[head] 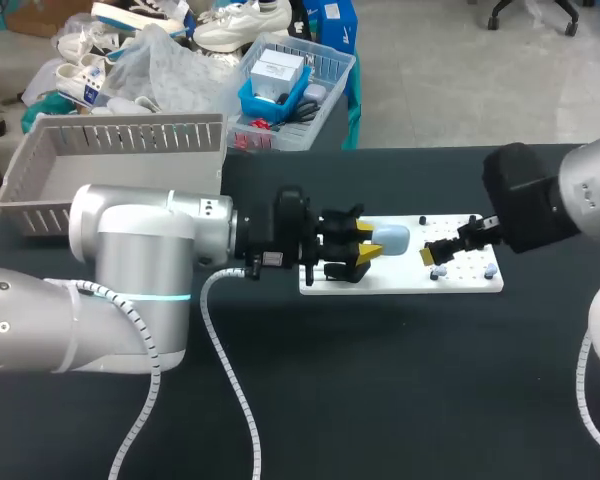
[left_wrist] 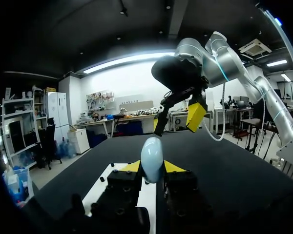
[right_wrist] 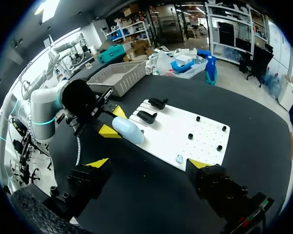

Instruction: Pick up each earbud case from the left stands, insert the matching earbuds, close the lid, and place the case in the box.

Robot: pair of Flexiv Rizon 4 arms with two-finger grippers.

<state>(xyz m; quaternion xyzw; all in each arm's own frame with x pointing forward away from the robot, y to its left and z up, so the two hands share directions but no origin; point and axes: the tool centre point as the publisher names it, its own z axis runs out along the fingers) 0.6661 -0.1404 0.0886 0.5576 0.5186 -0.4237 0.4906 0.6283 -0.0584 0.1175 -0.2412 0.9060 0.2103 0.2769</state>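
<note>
Earbud case [head: 391,238], pale blue: clamped between the fingers of left gripper [head: 368,245], at white board [head: 460,281] left end. Right gripper [right_wrist: 149,164]: fingers spread, empty, beside what seems an earbud [right_wrist: 179,159]. Counter [head: 400,400]: black.

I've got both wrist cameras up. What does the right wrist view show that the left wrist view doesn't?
Only the right wrist view: two black stands on the white board, a loose earbud lying on the board by the open right end effector, and the gray basket beyond the board.
Only the left wrist view: the right arm itself, hanging over the table ahead.
Both: the pale blue case pinched in the left end effector, and the white board.
</note>
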